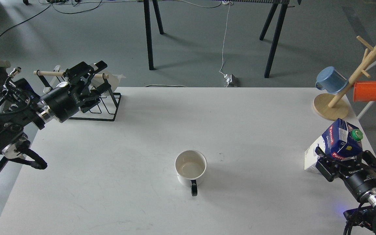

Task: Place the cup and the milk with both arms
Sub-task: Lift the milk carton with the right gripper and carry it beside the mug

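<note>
White ceramic mug with black handle (190, 168) upright near centre, free. Right gripper (338, 156) clamps tilted blue-white milk carton (339, 142) far right, for placing. Left gripper (88, 76) spread, empty.

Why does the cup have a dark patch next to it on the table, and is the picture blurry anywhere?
In the head view the cup casts a soft shadow to its right on the white table, so the light comes mostly from the left; the picture is sharp on the cup and the milk; a small blue glow shows on the right arm near the bottom right corner.
</note>
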{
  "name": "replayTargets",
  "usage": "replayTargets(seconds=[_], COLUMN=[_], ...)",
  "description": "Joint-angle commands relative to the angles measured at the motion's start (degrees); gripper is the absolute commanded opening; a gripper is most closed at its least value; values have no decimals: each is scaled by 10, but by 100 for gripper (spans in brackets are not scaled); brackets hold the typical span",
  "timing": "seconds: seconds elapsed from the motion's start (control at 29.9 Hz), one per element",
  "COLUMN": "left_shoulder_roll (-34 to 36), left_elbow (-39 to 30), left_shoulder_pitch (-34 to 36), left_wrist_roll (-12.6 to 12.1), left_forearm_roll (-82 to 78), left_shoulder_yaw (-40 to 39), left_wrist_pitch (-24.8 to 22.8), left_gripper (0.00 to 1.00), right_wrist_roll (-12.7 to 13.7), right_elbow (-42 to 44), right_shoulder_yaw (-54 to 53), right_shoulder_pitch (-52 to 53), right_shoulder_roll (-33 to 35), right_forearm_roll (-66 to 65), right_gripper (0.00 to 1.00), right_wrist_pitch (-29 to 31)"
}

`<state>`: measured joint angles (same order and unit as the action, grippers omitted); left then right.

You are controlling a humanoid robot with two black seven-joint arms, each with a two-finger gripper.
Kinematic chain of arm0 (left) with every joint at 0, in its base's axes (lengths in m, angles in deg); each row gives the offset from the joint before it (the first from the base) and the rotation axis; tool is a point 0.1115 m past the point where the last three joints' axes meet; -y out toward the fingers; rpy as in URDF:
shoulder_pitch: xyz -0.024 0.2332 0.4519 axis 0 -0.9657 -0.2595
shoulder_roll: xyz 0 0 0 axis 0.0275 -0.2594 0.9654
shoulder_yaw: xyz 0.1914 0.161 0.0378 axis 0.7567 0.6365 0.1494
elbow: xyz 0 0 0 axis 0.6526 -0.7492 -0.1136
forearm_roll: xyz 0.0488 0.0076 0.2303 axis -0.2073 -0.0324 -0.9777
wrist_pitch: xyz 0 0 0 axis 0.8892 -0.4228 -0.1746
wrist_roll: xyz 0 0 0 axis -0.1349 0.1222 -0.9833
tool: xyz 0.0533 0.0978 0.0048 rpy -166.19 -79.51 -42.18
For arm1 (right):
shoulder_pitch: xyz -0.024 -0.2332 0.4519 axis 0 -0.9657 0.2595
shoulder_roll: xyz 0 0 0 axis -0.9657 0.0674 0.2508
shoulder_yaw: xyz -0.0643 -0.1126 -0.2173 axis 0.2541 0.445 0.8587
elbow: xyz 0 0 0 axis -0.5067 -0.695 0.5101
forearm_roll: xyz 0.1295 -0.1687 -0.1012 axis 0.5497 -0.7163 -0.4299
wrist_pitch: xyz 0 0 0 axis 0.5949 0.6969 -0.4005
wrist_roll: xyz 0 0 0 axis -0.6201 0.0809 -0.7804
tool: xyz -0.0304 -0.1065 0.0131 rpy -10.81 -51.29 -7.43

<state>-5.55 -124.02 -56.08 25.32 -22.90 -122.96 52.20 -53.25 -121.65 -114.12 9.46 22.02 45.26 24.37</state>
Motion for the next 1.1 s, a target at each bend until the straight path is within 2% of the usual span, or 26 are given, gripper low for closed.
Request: replayTargets(seconds=[0.0, 0.07, 0.17, 0.27, 0.33, 0.53, 0.8, 1.07], left_shoulder_roll=[0, 0, 0, 0, -1, -1, -1, -5], left_elbow=[1, 1, 4, 9, 12, 14, 13, 14], left_shoulder_pitch=[-2, -4, -5, -5, -5, -8, -8, -8], left_wrist_roll=[0, 0, 0, 0, 0, 0, 0, 0], left_forearm_roll=[-1, -1, -1, -2, -2, -1, -2, -2], left_shoulder_yaw=[0, 0, 0, 0, 1, 13, 24, 25], left_wrist_pitch=[0, 0, 0, 0, 0, 0, 0, 0], left_gripper=[89, 89, 89, 89, 89, 89, 89, 89], right_wrist_roll=[0, 0, 0, 0, 0, 3, 4, 3], right_elbow=[9, 12, 13, 12, 12, -8, -123, -142], right_shoulder_yaw=[1, 1, 0, -2, -2, 2, 6, 50], right_shoulder_pitch=[5, 5, 5, 5, 5, 5, 30, 23], right_shoulder_roll=[-10, -14, -15, -16, -17, -17, -28, -147], right_forearm_roll=[-2, -2, -13, -24, -24, -30, -66, -182], right_gripper=[97, 88, 51, 26, 23, 22, 22, 22], right_wrist_pitch=[0, 0, 0, 0, 0, 0, 0, 0])
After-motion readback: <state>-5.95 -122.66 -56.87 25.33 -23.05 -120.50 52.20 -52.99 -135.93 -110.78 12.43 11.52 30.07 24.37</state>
